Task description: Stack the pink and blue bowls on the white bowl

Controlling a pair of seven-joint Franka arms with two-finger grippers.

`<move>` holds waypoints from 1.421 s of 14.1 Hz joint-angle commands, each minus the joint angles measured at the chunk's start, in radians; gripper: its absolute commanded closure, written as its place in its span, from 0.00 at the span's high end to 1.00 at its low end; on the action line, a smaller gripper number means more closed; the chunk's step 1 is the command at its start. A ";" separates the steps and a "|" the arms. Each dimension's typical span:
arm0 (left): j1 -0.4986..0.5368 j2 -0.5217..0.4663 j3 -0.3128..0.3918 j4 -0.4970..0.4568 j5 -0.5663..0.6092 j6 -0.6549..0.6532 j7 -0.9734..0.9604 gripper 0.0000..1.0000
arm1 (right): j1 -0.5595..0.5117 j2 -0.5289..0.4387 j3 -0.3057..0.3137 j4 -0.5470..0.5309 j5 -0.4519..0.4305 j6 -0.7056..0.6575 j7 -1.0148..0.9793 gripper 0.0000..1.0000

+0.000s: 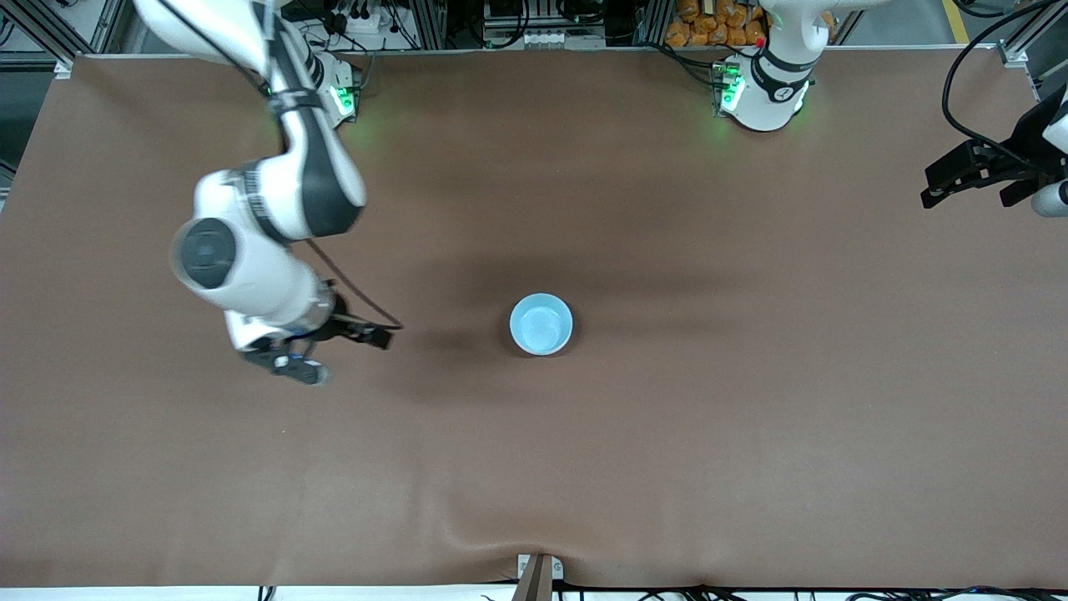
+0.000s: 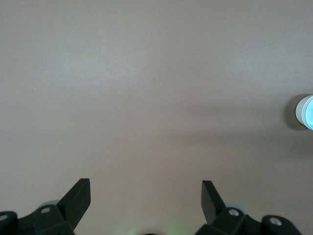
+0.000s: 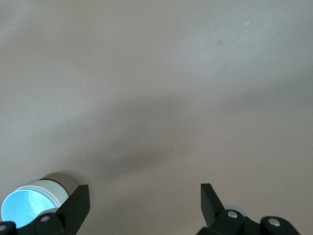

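We see one stack (image 1: 541, 324) at mid-table: a blue bowl (image 1: 541, 325) sits on top, and in the right wrist view a pale white wall (image 3: 46, 187) shows below its blue inside, so we judge that the white bowl is at the bottom. The pink bowl we cannot find in any view; it may be nested between the two, hidden by the blue rim, but we cannot confirm that. The right gripper (image 1: 288, 361) hangs over bare table toward the right arm's end, well apart from the stack, its fingers (image 3: 78, 203) spread wide with nothing between them. The left gripper (image 1: 968, 179) waits over the left arm's end of the table, also spread wide and empty, with the stack only just showing at the edge of its wrist view (image 2: 307, 112). By our reading the stacking looks finished or nearly so, and the step in hand is clearing away. To do it well we would keep both grippers high and away from the stack, so that no finger or cable clips the rim and tips it. From above the stack's layers merge into one circle, and the right arm's own bulk covers part of the table (image 1: 751, 417) beneath it.
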 commanded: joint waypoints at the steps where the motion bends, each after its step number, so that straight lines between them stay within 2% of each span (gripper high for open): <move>1: 0.004 -0.001 -0.008 0.001 0.002 0.002 0.001 1.00 | -0.044 -0.051 0.010 -0.027 -0.028 -0.012 -0.054 1.00; 5: 0.001 -0.003 -0.009 0.001 0.001 0.002 0.001 1.00 | -0.078 -0.093 0.007 -0.028 -0.035 -0.038 -0.088 1.00; 11: -0.004 -0.001 -0.012 0.000 0.001 0.002 0.001 1.00 | -0.308 -0.252 0.096 -0.025 -0.073 -0.214 -0.308 1.00; 13: -0.004 -0.001 -0.011 0.001 -0.021 0.002 0.001 1.00 | -0.366 -0.309 0.160 -0.027 -0.145 -0.257 -0.351 1.00; 17: -0.005 -0.001 -0.011 0.000 -0.022 0.002 0.000 1.00 | -0.504 -0.430 0.334 -0.025 -0.221 -0.355 -0.354 1.00; 20: -0.005 0.003 -0.012 0.000 -0.024 0.002 0.001 1.00 | -0.566 -0.449 0.363 -0.022 -0.245 -0.392 -0.452 1.00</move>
